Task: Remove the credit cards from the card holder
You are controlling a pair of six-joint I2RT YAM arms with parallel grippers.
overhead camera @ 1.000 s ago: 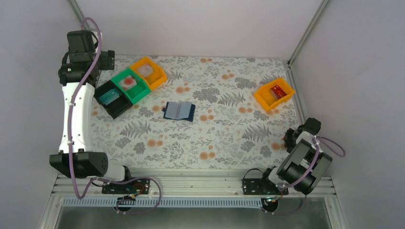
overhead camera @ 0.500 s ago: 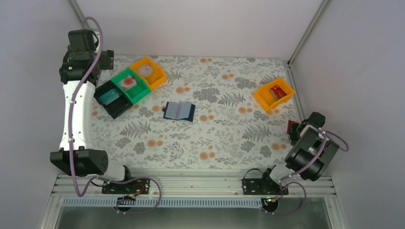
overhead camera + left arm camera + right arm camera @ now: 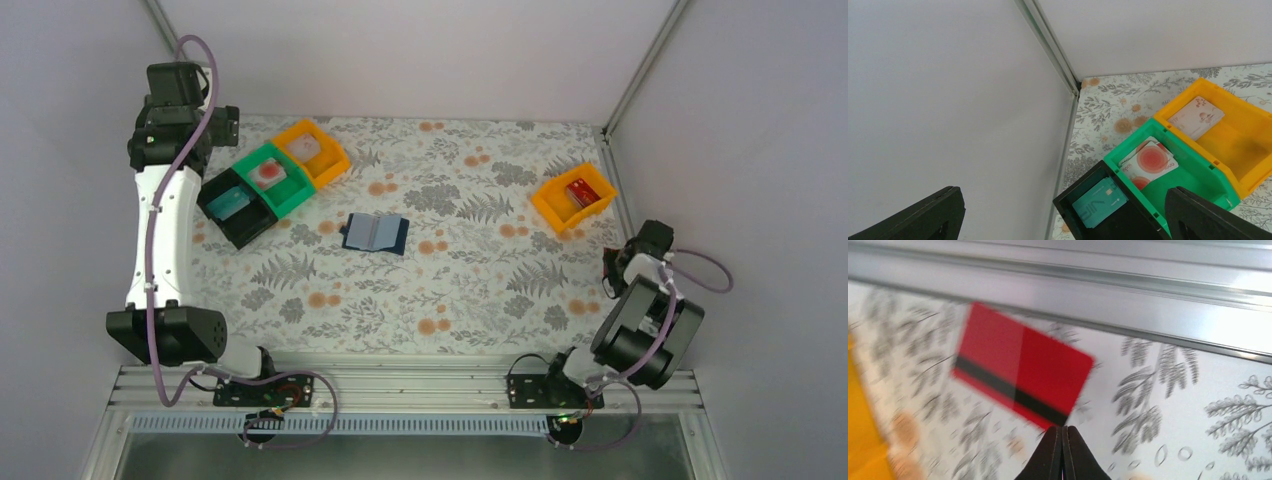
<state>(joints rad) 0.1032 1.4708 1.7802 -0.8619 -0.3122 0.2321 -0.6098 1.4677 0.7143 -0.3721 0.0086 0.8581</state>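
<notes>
The right gripper [image 3: 1063, 432], shut at the card's [image 3: 1023, 365] edge with its hold unclear while the left gripper [image 3: 1064, 200] gapes empty, should confirm the pinch before heading for the bin [image 3: 548, 208].

The teal card [image 3: 1099, 202] in the black bin [image 3: 1071, 199] at the desk's far left bears pale lettering, too small to read. Nothing else is legible.

the red card [image 3: 1023, 370] looks glossy, probably plastic; the green bin [image 3: 1198, 177] is smooth plastic.
</notes>
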